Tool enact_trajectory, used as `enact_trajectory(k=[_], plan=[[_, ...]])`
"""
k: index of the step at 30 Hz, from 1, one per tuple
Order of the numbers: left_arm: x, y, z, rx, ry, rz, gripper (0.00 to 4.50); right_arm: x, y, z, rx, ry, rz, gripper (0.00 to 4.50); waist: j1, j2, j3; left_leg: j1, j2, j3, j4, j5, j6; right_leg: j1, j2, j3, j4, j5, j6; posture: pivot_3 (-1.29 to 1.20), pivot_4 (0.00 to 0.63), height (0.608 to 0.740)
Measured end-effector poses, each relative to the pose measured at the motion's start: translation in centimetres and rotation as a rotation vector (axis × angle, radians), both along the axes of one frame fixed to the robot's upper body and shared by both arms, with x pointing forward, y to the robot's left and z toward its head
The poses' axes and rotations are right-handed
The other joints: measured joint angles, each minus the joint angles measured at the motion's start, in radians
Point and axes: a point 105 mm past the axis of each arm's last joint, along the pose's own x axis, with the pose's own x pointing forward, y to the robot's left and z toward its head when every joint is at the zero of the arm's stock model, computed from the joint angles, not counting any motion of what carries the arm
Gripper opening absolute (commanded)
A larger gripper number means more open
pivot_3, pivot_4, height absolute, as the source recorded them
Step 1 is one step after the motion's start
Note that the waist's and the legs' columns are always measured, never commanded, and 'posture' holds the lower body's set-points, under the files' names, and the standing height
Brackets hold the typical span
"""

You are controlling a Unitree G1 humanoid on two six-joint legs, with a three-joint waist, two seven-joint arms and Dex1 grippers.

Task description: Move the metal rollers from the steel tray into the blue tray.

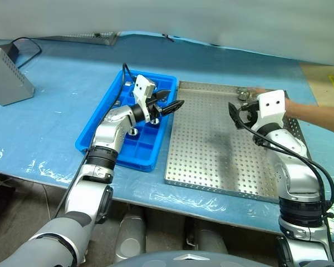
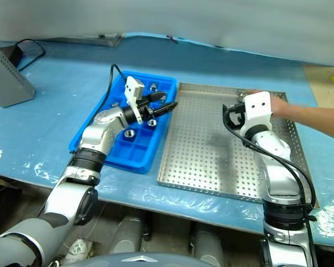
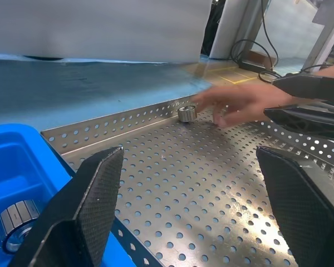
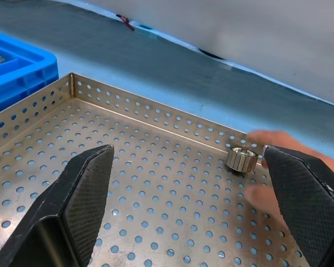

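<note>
The steel tray [image 1: 211, 150] is lying on the blue-covered table with its left rim just beside the blue tray [image 1: 97, 130], and most of its perforated floor is sitting bare. One of the metal rollers [image 4: 242, 158] is standing close against the far rim of the steel tray, near its far right corner, and a person's hand [image 3: 239, 105] is reaching in over the right rim right beside it. More rollers [image 2: 128, 133] are sitting in compartments of the blue tray. The left gripper [image 1: 168, 105] is hovering over the seam where the two trays meet, its fingers spread wide and gripping nothing. The right gripper [image 1: 234, 114] is hanging over the right part of the steel tray, fingers likewise gaping wide and empty, with the roller lying beyond its tips.
</note>
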Motion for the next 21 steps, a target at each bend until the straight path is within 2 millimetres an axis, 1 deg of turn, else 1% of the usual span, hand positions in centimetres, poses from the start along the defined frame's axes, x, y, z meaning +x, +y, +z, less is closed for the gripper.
enact_trajectory(k=[9, 16, 21], plan=[[0.05, 0.19, -0.04, 0.005, 0.003, 0.004, 4.02, 0.17, -0.15, -0.45, 0.006, 0.013, -0.013, 4.48, 0.0, 0.0, 0.0, 0.0, 0.0, 0.0, 0.0, 0.0, 0.0, 0.0, 0.0, 0.0, 0.0, 0.0, 0.0, 0.1, 0.15, 0.74], [0.06, 0.21, -0.1, 0.007, 0.008, 0.004, 4.02, 0.23, 0.32, -0.47, -0.001, 0.005, 0.0, 4.48, 0.0, 0.0, 0.0, 0.0, 0.0, 0.0, 0.001, 0.0, 0.0, 0.0, 0.0, 0.0, 0.001, 0.0, 0.0, 0.1, 0.15, 0.74], [0.07, 0.24, -0.1, 0.007, 0.009, 0.004, 4.02, 0.31, 0.27, -0.59, 0.003, 0.007, -0.006, 4.48, 0.0, 0.0, 0.0, 0.0, 0.0, 0.0, 0.001, 0.0, 0.0, 0.0, 0.0, 0.0, 0.001, 0.0, 0.0, 0.09, 0.15, 0.74]])
